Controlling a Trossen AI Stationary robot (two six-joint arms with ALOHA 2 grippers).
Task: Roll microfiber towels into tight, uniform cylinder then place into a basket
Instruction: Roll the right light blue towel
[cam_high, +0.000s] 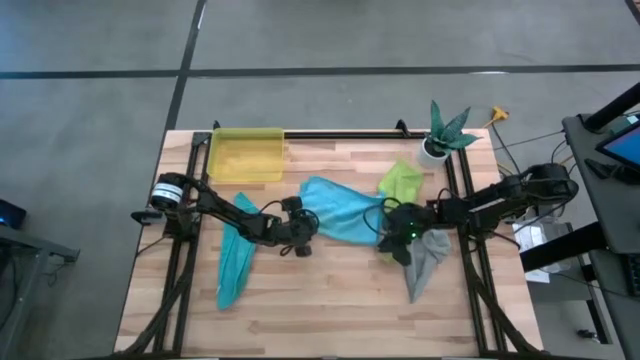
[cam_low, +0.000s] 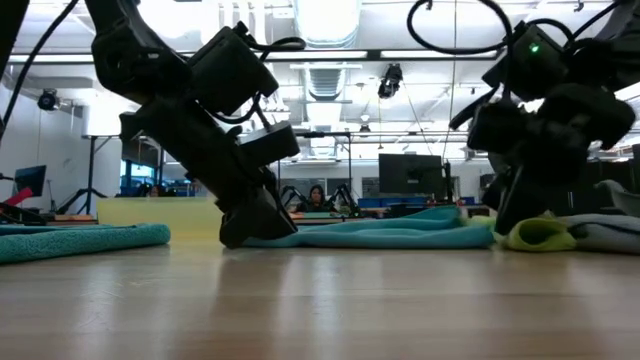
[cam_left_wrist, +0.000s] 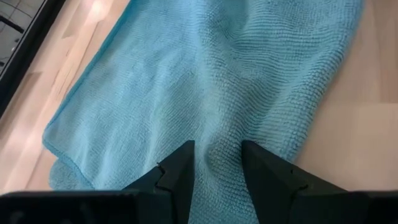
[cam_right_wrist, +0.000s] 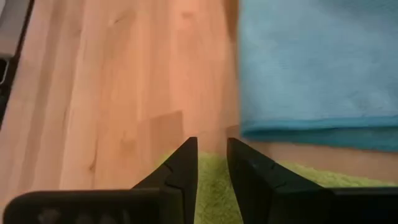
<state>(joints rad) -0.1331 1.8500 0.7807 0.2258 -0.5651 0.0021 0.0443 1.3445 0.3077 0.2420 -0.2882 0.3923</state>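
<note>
The light blue towel (cam_high: 335, 210) lies spread out in the middle of the tabletop (cam_high: 330, 300). It is flat, not rolled yet. The left gripper (cam_left_wrist: 216, 163) is down at one end of it. Its jaws are partly closed and pinch a small fold of the blue cloth between them. This looks like a good hold for starting a roll, because a roll has to begin from an edge.

The right gripper (cam_right_wrist: 212, 163) is low at the other end of the blue towel, where the lime green towel (cam_high: 400, 182) pokes out. Its jaws stand a little apart, with green cloth under them. It is hard to tell if they really hold the green cloth or only rest on it. The blue towel's edge is just beside these jaws, not between them.

The teal towel (cam_high: 236, 262) lies long and thin near the left arm. The grey towel (cam_high: 424, 262) lies in a bunch near the right arm. The yellow basket (cam_high: 245, 155) sits at the far side of the tabletop, with no towel in it. A white plant pot (cam_high: 434, 148) stands in the far corner, out of the way
</note>
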